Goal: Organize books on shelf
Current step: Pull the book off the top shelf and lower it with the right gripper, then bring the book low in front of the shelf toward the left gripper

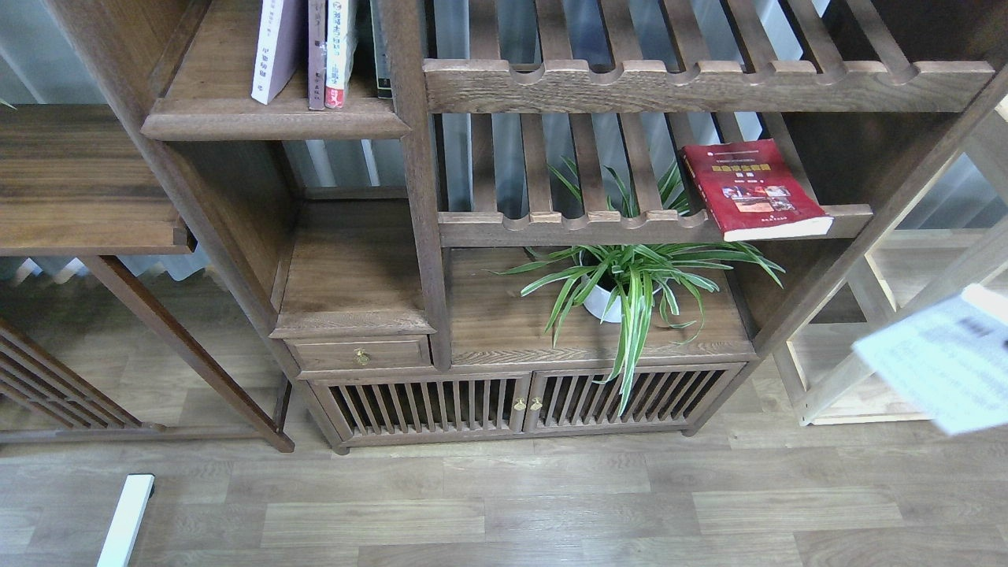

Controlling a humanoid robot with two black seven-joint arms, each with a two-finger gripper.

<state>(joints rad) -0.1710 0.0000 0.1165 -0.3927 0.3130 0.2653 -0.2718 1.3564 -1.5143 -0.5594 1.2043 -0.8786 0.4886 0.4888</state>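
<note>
A red book [752, 189] with a yellow title lies flat on the lower slatted rack, at its right end, its corner sticking out past the front rail. A pale lavender-white book [941, 364] shows blurred at the right edge, tilted and off any surface, in front of the pale shelving; whatever holds it is out of view. The dark brown shelf [276, 122] with a rounded front lip is at the upper left, with a few upright spines [315, 47] standing on it. Neither gripper is in view.
A potted spider plant [630, 283] stands on the cabinet top under the red book. Slatted racks [669, 83] fill the upper middle. Pale unfinished shelving [906, 331] stands at the right, a dark side table [79, 189] at the left. A white bar [126, 520] lies on the floor.
</note>
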